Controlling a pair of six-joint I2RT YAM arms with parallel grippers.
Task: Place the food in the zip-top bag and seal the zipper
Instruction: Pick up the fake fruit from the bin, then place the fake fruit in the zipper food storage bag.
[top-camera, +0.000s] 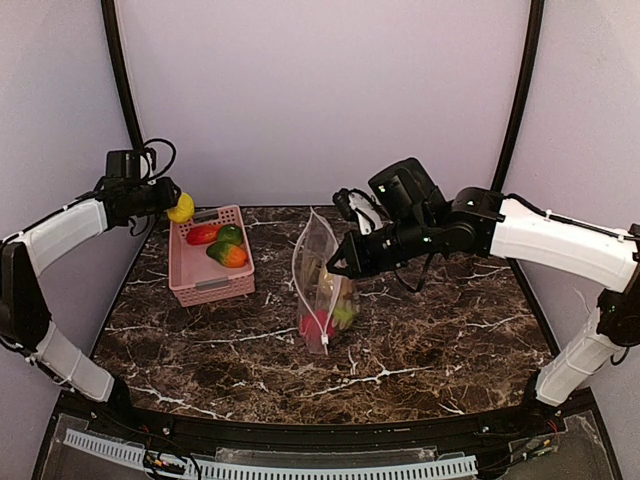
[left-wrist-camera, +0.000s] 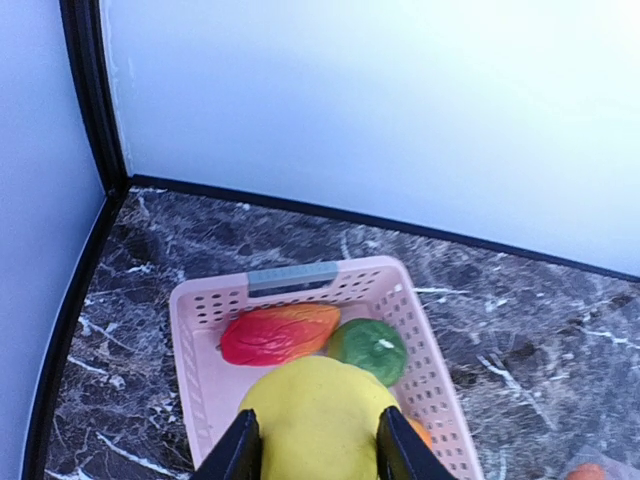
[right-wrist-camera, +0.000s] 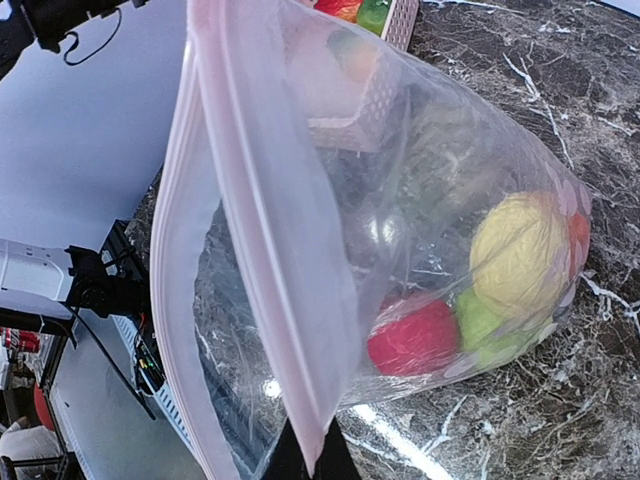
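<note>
Clear crinkly plastic bag (right-wrist-camera: 400, 200), seemingly glossy fruit (right-wrist-camera: 515, 250)

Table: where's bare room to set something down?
Free: the wide near marble in front of basket and bag, and the right side beyond the bag. Tight: the strip between basket and bag. Crowded: the basket, with fruit inside and the left pincer holding a yellow fruit over it.

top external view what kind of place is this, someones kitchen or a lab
Probably a robot lab test cell, not a kitchen: plain pale walls box in a marble-patterned table, a left arm and right arm stand at its near edge, and the pink basket holds glossy toy food.
</note>
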